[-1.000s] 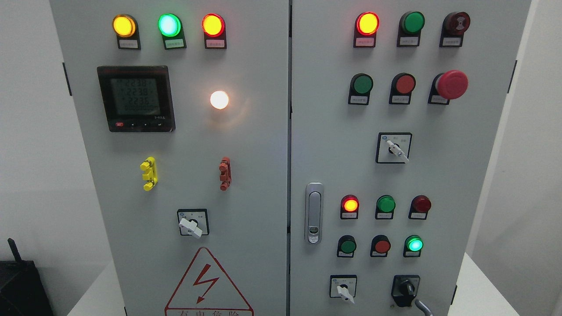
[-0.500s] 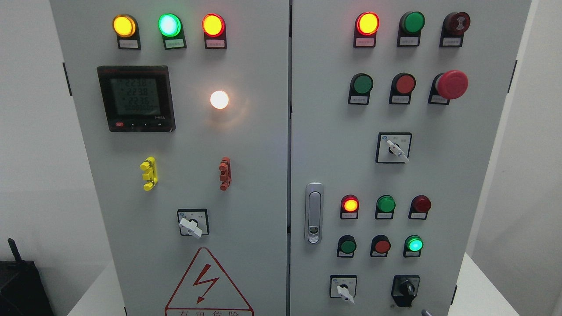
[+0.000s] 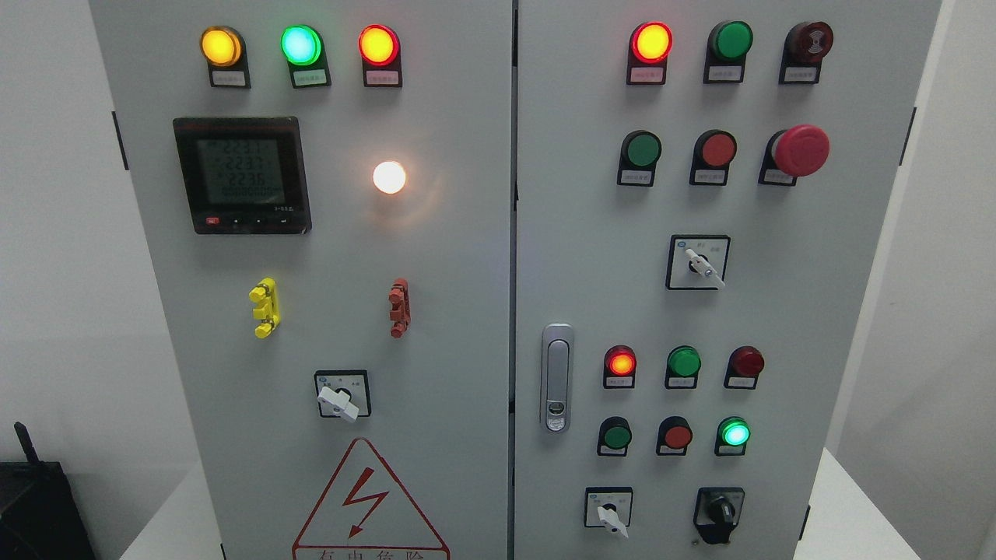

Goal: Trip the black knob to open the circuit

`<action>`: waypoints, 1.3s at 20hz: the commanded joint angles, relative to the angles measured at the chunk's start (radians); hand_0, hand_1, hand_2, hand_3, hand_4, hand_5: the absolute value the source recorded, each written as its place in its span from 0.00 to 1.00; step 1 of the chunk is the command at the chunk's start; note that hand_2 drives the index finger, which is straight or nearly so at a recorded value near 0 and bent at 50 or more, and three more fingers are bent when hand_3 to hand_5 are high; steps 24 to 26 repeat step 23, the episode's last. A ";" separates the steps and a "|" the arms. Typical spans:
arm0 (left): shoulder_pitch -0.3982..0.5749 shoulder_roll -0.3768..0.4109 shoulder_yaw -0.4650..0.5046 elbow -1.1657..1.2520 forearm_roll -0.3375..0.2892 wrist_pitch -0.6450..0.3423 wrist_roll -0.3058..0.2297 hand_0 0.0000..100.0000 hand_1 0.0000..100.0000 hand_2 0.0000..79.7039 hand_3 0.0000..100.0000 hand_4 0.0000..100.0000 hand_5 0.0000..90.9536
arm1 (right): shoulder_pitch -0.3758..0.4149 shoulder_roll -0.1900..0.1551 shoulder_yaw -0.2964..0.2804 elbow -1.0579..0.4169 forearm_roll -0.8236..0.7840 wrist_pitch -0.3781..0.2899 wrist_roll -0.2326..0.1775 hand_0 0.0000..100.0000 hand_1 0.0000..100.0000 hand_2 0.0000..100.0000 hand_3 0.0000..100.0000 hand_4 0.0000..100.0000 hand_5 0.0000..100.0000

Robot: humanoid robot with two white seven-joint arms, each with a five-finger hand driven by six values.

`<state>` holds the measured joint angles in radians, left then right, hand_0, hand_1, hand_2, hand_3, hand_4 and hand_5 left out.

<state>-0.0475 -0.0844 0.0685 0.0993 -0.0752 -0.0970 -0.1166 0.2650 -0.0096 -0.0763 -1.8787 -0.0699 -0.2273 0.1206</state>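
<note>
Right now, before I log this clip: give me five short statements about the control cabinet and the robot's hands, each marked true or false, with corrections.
1. The black knob sits at the lower right of the right door. True.
2. A robot hand is gripping the black knob. False: no hand is in view and the knob is untouched.
3. The red mushroom button is on the right door's second row. True.
4. The digital meter is dark. False: its screen shows lit digits.
5. The green lamp above the black knob is glowing. True.
</note>
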 commanded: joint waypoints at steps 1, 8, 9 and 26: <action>0.000 0.000 -0.001 -0.016 0.000 0.000 0.000 0.12 0.39 0.00 0.00 0.00 0.00 | 0.031 -0.024 -0.002 -0.046 -0.017 -0.004 0.002 0.00 0.00 0.00 0.00 0.00 0.00; 0.000 0.000 0.001 -0.016 0.000 0.000 0.000 0.12 0.39 0.00 0.00 0.00 0.00 | 0.037 -0.027 0.003 -0.042 -0.025 -0.003 0.004 0.00 0.00 0.00 0.00 0.00 0.00; 0.000 0.000 -0.001 -0.016 0.000 0.000 0.000 0.12 0.39 0.00 0.00 0.00 0.00 | 0.037 -0.027 0.003 -0.042 -0.025 -0.003 0.004 0.00 0.00 0.00 0.00 0.00 0.00; 0.000 0.000 0.001 -0.016 0.000 0.000 0.000 0.12 0.39 0.00 0.00 0.00 0.00 | 0.048 -0.024 0.004 -0.040 -0.027 -0.001 0.005 0.00 0.00 0.00 0.00 0.00 0.00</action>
